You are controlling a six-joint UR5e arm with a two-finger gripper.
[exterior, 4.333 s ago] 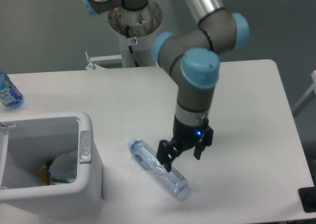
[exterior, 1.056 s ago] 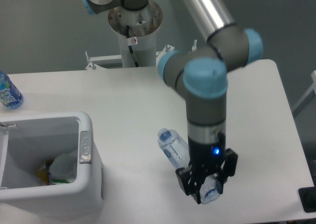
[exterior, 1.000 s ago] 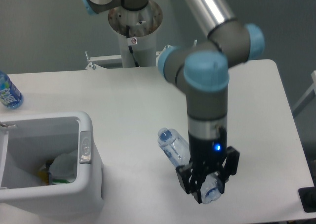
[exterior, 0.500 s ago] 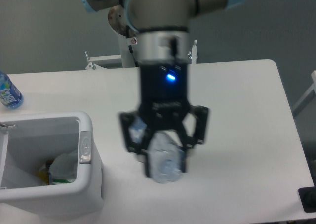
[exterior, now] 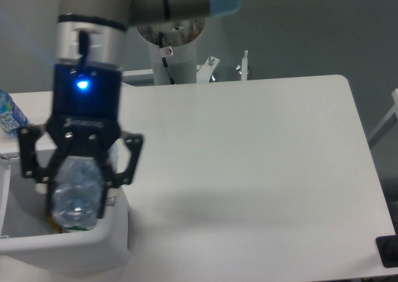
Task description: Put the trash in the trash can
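- The gripper (exterior: 76,192) hangs above the trash can (exterior: 93,248) at the left side of the table (exterior: 249,170).
- Its two black fingers (exterior: 127,160) are clenched around the slim clear bottle (exterior: 76,198), which stands nearly upright between them, with one end toward the camera.
- The bottle is over the opening of the white bin, and its lower end seems to be about level with the rim, but the picture is too blurred to be sure.
- A blue light (exterior: 81,86) shines on the gripper body.
- Another bottle with a blue label (exterior: 9,117) stands at the left edge of the table, behind the bin.
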